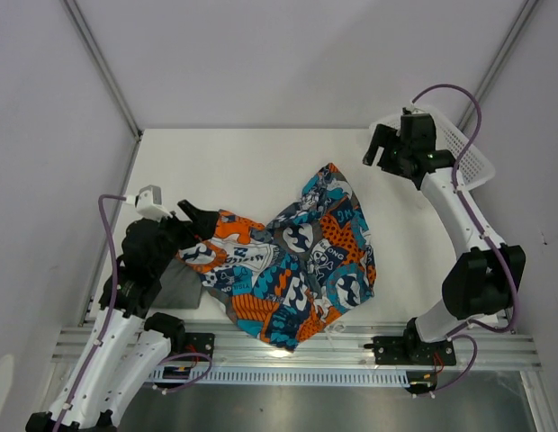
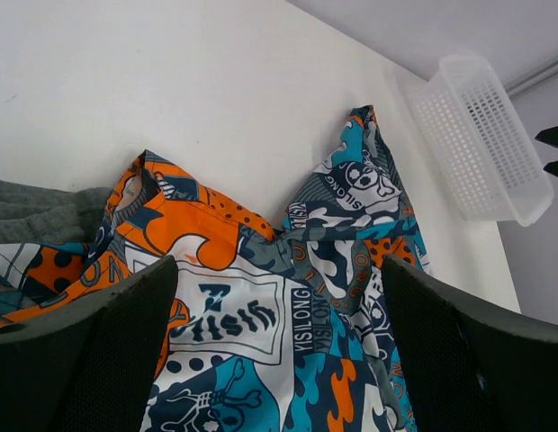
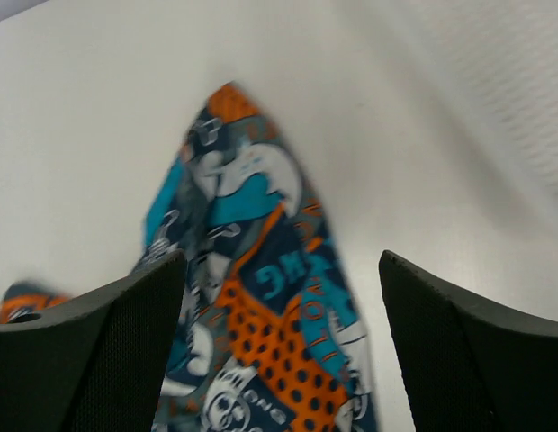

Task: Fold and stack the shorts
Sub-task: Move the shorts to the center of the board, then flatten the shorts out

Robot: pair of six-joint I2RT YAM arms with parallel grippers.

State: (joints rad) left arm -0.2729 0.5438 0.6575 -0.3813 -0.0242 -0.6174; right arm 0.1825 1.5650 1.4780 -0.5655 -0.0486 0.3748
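Now the patterned shorts lie in a messy heap on the white table, near the front edge and close to the middle. They are blue, teal, orange, white and black. One pointy corner sticks out toward the far side of the table.

The grey shorts lie at the left, and the patterned ones cover part of them. The left arm hides much of the grey cloth in the top view. In the left wrist view a bit of grey peeks out at the left edge.

The left gripper is over the left end of the patterned shorts. Its jaws are wide apart and hold nothing. It does not touch the cloth.

The right gripper is up by the far right, well apart from the shorts. Its jaws are wide too, and nothing is between them. In its own view the pointy corner of the patterned shorts lies on the table below it.

A white mesh basket sits in the far right corner, just behind the right arm.
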